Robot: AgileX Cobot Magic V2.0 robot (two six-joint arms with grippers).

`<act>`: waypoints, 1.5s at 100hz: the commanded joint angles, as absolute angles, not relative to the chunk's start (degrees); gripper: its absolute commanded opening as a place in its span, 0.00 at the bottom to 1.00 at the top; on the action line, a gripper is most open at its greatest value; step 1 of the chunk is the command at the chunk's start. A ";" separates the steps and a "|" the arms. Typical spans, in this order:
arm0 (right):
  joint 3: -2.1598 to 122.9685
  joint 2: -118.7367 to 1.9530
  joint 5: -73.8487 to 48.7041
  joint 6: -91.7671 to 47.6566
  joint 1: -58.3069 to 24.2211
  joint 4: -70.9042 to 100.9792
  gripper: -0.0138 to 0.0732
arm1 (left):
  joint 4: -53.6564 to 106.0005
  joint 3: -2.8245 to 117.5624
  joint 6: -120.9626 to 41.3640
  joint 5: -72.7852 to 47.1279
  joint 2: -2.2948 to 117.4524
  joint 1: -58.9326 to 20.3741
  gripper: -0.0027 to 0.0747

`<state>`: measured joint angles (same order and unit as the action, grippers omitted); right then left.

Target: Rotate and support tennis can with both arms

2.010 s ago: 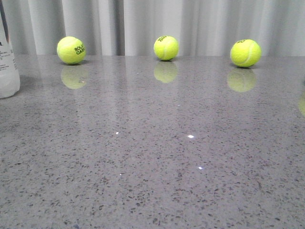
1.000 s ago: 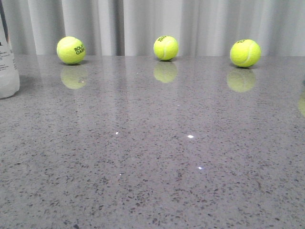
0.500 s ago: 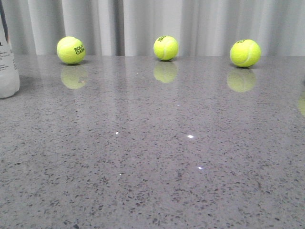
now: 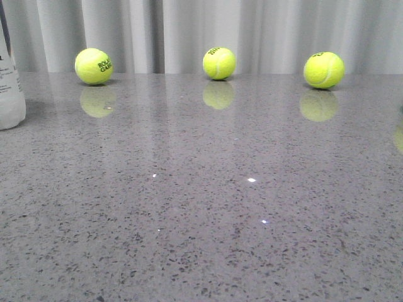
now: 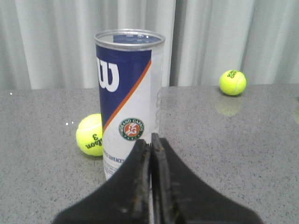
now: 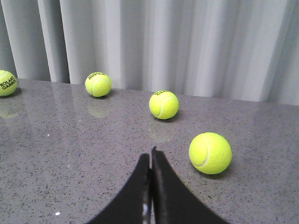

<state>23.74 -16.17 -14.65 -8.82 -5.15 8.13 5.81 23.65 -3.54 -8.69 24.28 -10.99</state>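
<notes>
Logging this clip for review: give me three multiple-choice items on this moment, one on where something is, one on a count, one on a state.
1. In the front view, where is the can?
A. At the left edge, partly cut off
B. In the middle of the table
C. Lying by the right-hand ball

2. How many tennis balls does the right wrist view show?
A. Two
B. Four
C. Six

3. How does the can stand in the left wrist view?
A. Tipped on its side
B. Upright, with no lid on
C. Gripped and lifted

Answers:
1. A: the can shows only as a strip at the left border of the table.
2. B: four tennis balls lie ahead of the right hand.
3. B: its rim faces up and open, and the left hand is shut in front of it, gripping nothing.
</notes>
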 commanded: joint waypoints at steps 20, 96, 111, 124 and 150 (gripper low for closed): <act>25.25 -16.54 -9.80 -8.81 -4.83 8.28 0.08 | 4.84 23.69 -2.98 -3.03 22.95 -10.20 0.01; 25.25 -16.54 -9.80 -8.81 -4.83 8.28 0.08 | -1.43 1.43 -0.76 -2.01 -1.39 -1.99 0.01; 25.25 -16.54 -9.80 -8.81 -4.83 8.28 0.08 | -1.43 -1.18 -0.76 0.00 -2.46 -0.28 0.01; 25.25 -16.61 -9.80 -8.81 -4.83 8.28 0.08 | -1.64 -2.56 -0.76 2.27 -2.46 -0.32 0.01; 25.25 -16.61 -9.80 -8.81 -4.83 8.28 0.08 | -1.64 -2.56 -0.76 2.31 -2.46 -0.32 0.01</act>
